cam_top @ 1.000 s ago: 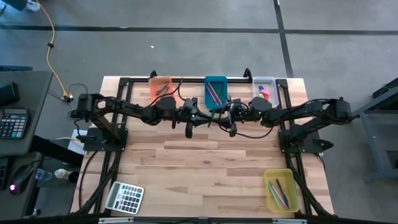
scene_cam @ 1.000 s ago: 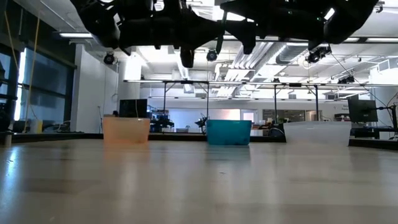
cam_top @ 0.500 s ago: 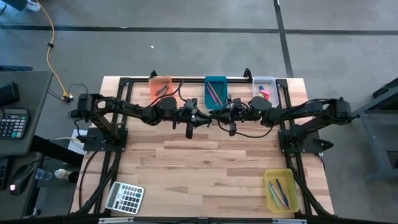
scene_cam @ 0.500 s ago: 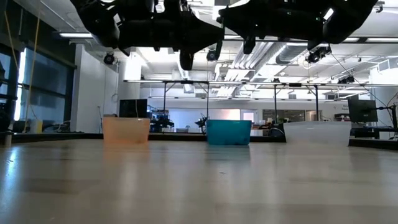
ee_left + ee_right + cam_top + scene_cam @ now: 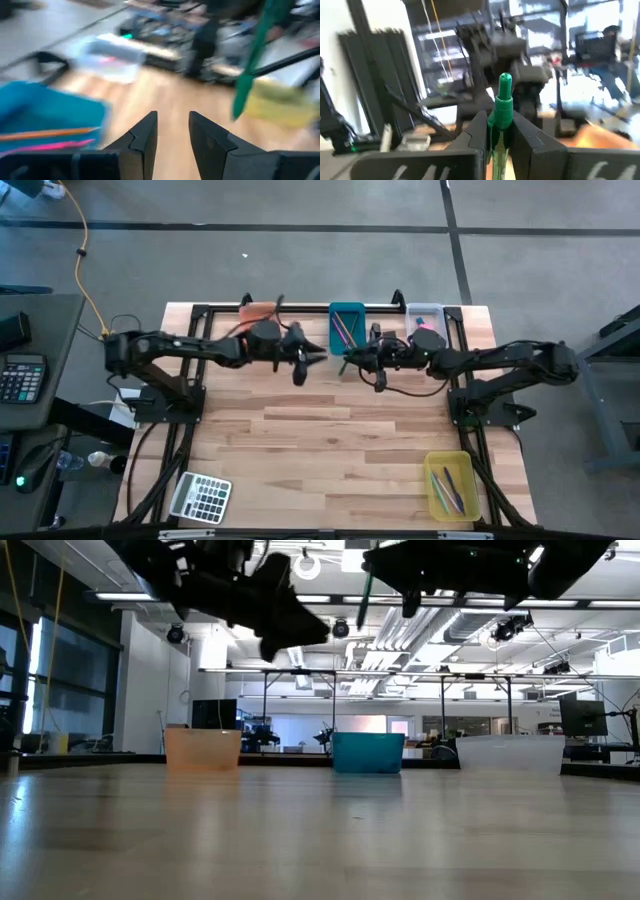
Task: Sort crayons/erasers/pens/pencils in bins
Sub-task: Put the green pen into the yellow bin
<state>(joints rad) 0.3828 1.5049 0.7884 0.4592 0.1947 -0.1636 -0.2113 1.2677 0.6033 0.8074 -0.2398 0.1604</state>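
My right gripper (image 5: pixel 499 122) is shut on a green pencil (image 5: pixel 503 95) high above the table, in front of the teal bin (image 5: pixel 347 325). In the low view the pencil (image 5: pixel 366 585) stands almost upright. My left gripper (image 5: pixel 172 125) is open, with nothing between its fingers. It hangs a little to the left of the pencil (image 5: pixel 252 60), near the orange bin (image 5: pixel 258 313). The teal bin holds orange and pink pencils. The clear bin (image 5: pixel 425 320) holds pink erasers. The yellow bin (image 5: pixel 450 485) holds pens. My right gripper pinches the green pencil's shaft (image 5: pixel 496 131) between its two fingers. The fingers lie about level, come from the table's right side and cross the pencil. The pencil stands nearly upright, its shaped end (image 5: pixel 505 79) above the fingers, lifted well clear of the table.
Three bins stand in a row along the far edge, inside a black frame (image 5: pixel 300 308). The yellow bin is at the near right corner and a grey calculator (image 5: pixel 203 497) at the near left. Bare wood (image 5: pixel 330 440) lies between them.
The two grippers met at mid-table, in front of the teal bin. My left gripper has since drawn back a little to the left and turned slightly. The green pencil stays with my right gripper, which has pulled slightly right and up.
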